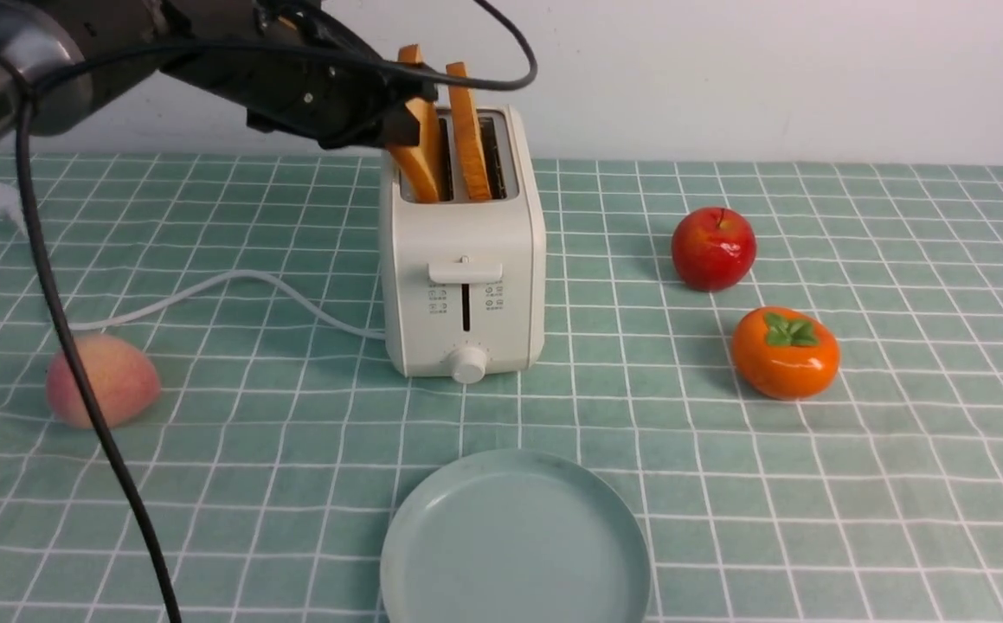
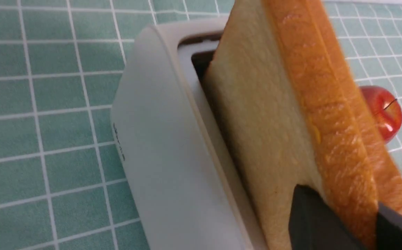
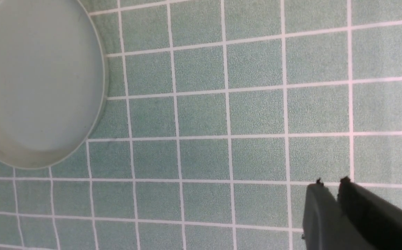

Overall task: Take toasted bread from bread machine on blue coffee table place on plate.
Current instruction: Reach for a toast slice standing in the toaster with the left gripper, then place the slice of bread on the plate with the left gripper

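The cream-white bread machine [image 1: 464,260] stands mid-table on the blue coffee table [image 1: 899,433]. Two slices of toasted bread stick out of its slots. My left gripper [image 1: 403,117] is shut on the left slice [image 1: 421,160], which tilts left and sits partly raised in its slot. The right slice [image 1: 469,130] stands upright beside it. In the left wrist view my fingers [image 2: 311,218] clamp that slice [image 2: 256,121] across its crust, above the bread machine [image 2: 152,146]. The empty plate [image 1: 514,541] lies in front. My right gripper [image 3: 331,182] is shut and empty, right of the plate [image 3: 31,86].
A red apple [image 1: 713,248] and an orange persimmon [image 1: 785,352] sit right of the bread machine. A peach [image 1: 101,381] lies at the left. The white cord [image 1: 207,290] runs left across the cloth to its plug [image 1: 3,201]. A white wall stands behind.
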